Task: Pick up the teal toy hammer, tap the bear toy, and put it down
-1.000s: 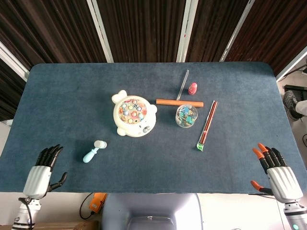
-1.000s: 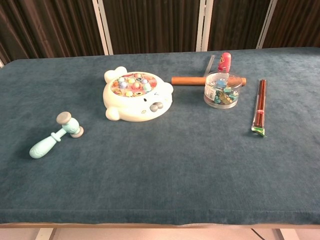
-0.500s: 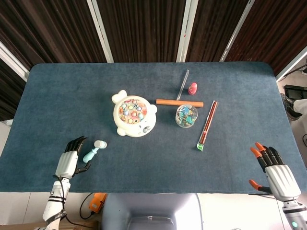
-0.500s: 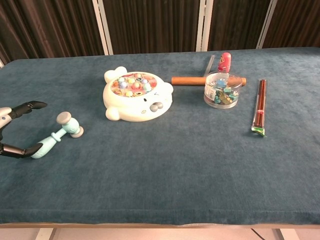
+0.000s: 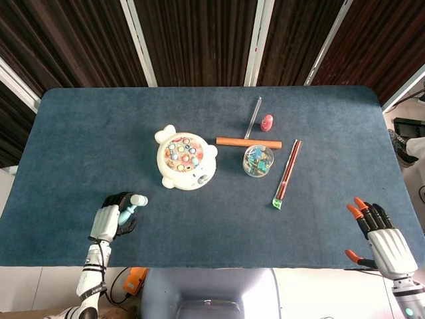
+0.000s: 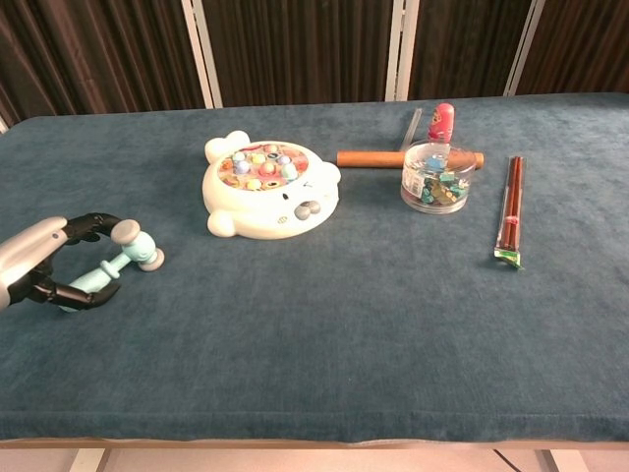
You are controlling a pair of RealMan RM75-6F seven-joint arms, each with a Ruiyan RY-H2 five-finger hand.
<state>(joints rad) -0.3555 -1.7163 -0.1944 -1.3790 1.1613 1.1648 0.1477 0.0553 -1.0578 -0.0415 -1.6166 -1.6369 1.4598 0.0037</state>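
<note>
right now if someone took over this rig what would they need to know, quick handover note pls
Left hand: fingers curled around the handle of the teal toy hammer, which lies on the table; whether the grip is closed tight cannot be told.
Right hand: open, fingers spread, at the near right edge of the table, holding nothing.
Bear toy: mid-table, beyond and to the right of the hammer, untouched.
Done: left hand has reached the hammer.
Left: secure the grip, lift the hammer, tap the bear toy, set the hammer back down.

Teal hammer (image 6: 116, 261) lies left of white bear toy (image 6: 270, 192).
</note>
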